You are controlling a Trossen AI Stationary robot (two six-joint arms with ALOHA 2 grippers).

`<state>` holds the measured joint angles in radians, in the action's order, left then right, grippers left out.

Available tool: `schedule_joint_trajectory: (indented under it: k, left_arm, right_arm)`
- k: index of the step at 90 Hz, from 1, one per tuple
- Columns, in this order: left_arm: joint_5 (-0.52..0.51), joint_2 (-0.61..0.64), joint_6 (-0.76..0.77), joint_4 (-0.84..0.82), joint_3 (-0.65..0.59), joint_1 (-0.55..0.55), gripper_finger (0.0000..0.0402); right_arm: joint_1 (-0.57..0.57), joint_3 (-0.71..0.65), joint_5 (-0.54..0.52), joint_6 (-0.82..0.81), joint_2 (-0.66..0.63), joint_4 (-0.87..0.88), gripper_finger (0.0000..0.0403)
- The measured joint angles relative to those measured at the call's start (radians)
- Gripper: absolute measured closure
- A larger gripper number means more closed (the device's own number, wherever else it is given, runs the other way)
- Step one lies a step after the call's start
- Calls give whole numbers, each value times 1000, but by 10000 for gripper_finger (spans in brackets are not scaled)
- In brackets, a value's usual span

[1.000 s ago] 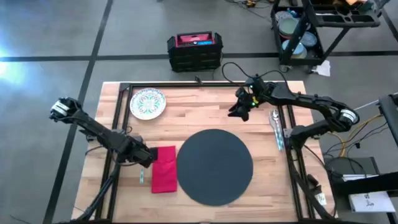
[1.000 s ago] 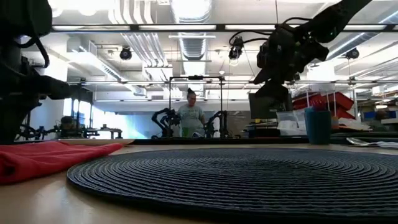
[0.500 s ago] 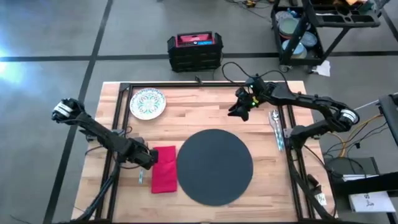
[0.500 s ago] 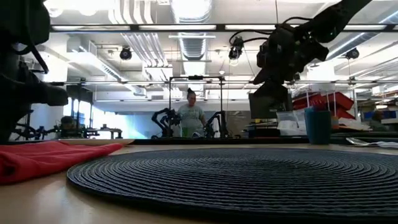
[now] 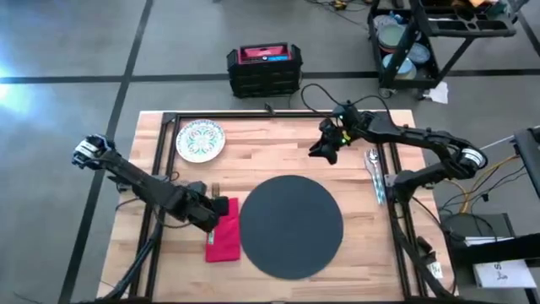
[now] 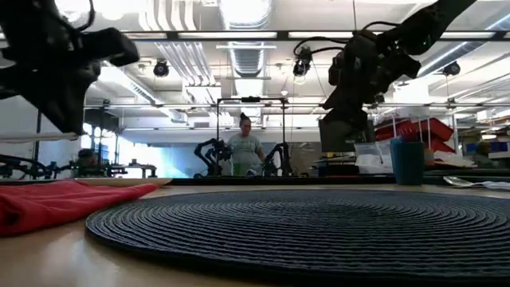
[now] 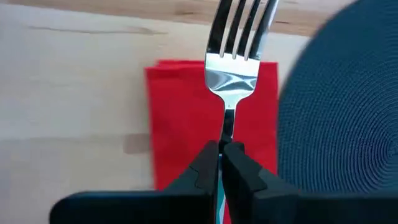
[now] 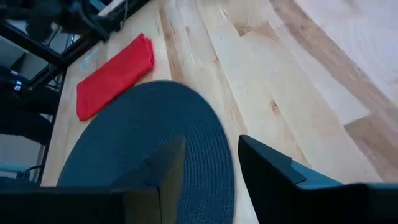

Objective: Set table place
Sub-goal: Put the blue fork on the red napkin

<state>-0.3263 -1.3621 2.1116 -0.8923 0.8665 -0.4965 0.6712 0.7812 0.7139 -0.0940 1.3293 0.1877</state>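
While the left gripper (image 7: 221, 163) holds the fork (image 7: 235, 68) by its handle, fingers (image 7: 202, 168) clenched on the thin stem, it hangs above the red napkin (image 5: 223, 228), which lies just beside the left edge of the round dark mat (image 5: 291, 225). Such a narrow grasp could let the fork pivot or slip, so that it lands crooked, or its tines could snag and drag the cloth. At the desk's (image 5: 253, 148) far left corner sits the patterned plate (image 5: 200, 140), well apart from the mat and not yet placed. Farther right, the right gripper (image 5: 325, 145) hovers beyond the mat's far edge, fingers (image 8: 267, 171) parted and empty. Near the right rail lies other cutlery (image 5: 374, 173); a grasp there could knock it against the frame.
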Motion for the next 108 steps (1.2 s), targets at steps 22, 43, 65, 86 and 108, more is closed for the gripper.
schedule_joint_trajectory:
  k: [22, 43, 65, 86, 108]
  left_arm:
    - [36, -184, 22, 202, 6, 0, 401]
    - [56, -235, 27, 212, 6, 0, 401]
    - [74, -230, 33, 215, -23, 1, 401]
    - [28, -191, 21, 201, -16, 1, 391]
    - [26, -147, -6, 195, -16, 0, 342]
  right_arm:
    - [0, 0, -3, -9, 0, -19, 263]
    - [0, 0, -3, -10, 0, -19, 256]
    - [0, 0, -2, -6, 0, -18, 265]
    - [0, 0, -2, 1, 0, -19, 263]
    - [0, 0, -2, 1, 0, -20, 247]
